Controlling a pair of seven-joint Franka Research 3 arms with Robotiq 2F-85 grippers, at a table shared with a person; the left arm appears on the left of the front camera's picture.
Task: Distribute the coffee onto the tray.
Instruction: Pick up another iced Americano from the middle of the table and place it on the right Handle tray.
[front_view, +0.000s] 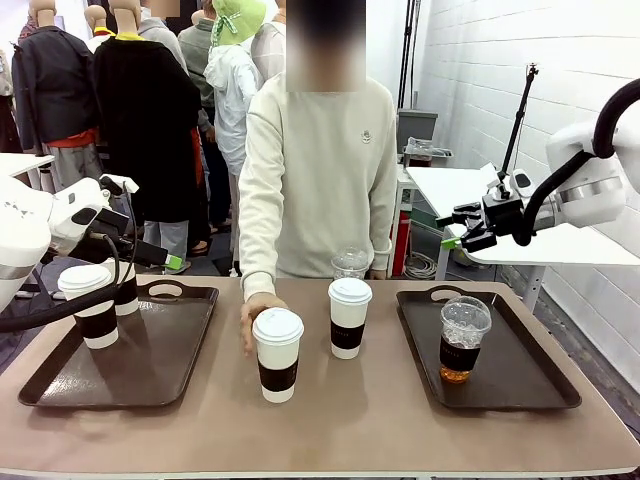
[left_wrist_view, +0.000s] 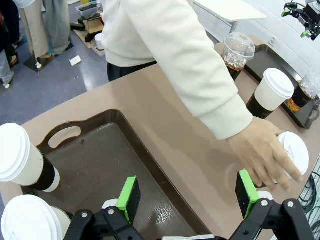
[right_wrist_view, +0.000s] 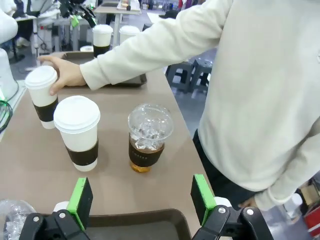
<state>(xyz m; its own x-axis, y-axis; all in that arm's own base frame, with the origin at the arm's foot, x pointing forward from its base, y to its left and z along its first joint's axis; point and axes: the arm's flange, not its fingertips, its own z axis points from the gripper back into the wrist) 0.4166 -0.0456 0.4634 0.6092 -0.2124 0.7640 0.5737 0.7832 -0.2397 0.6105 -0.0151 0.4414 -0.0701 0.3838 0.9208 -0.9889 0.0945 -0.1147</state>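
At the left tray's (front_view: 118, 385) far-left corner, one sleeved paper cup (front_view: 127, 290) is partly hidden behind another (front_view: 90, 308); the left gripper (left_wrist_view: 187, 197) stands wide, empty. Mid-table (front_view: 320, 440), the person's right hand (front_view: 256, 318) touches a third cup (front_view: 278, 352); beside it stands a fourth (front_view: 348, 318), partly hiding an iced-coffee cup (right_wrist_view: 146, 135). Another iced-coffee cup (front_view: 462, 335) stands on the right tray's (front_view: 520, 385) left half; the right gripper (right_wrist_view: 140, 200) is wide, empty.
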